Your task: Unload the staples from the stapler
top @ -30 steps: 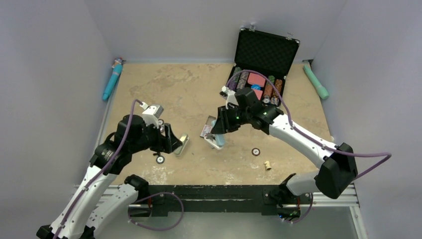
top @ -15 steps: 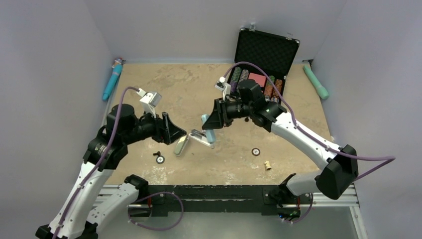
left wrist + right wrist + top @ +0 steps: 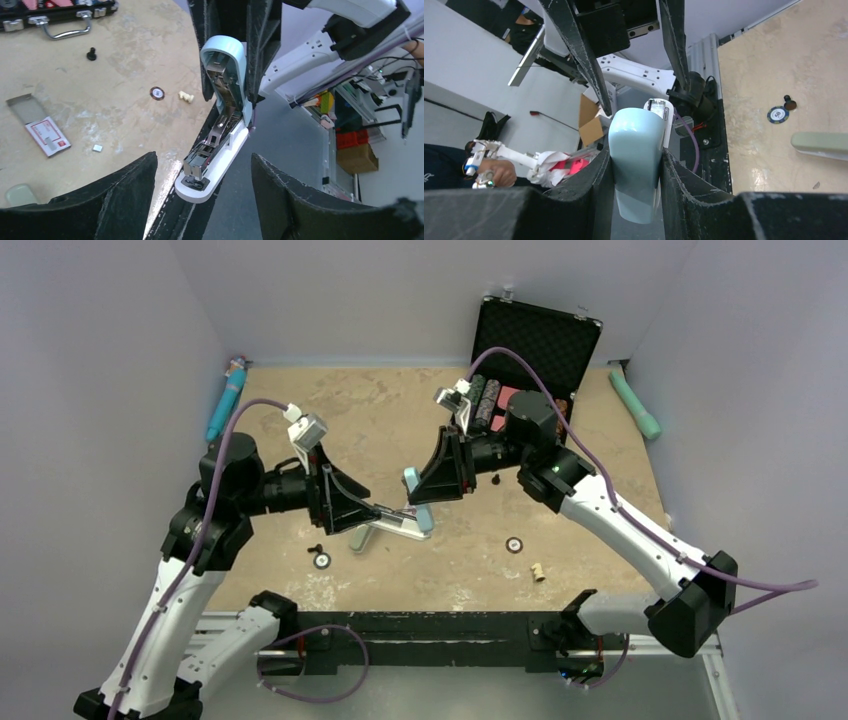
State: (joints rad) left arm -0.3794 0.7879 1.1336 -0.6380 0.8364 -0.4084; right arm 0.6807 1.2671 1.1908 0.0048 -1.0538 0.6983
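Your right gripper [image 3: 636, 160] is clamped on the pale blue cover of the hinged-open plastic stapler [image 3: 220, 125]. The left gripper [image 3: 202, 162] is spread wide around its white base, seemingly not touching it. The staples [image 3: 97, 148], a tiny silvery-grey strip, lie on the beige table [image 3: 125, 65] just beside the red-and-white box [image 3: 47, 137]. Expect them to be light, brittle and slippery, so pinch the long sides. Their axis is too small to tell.
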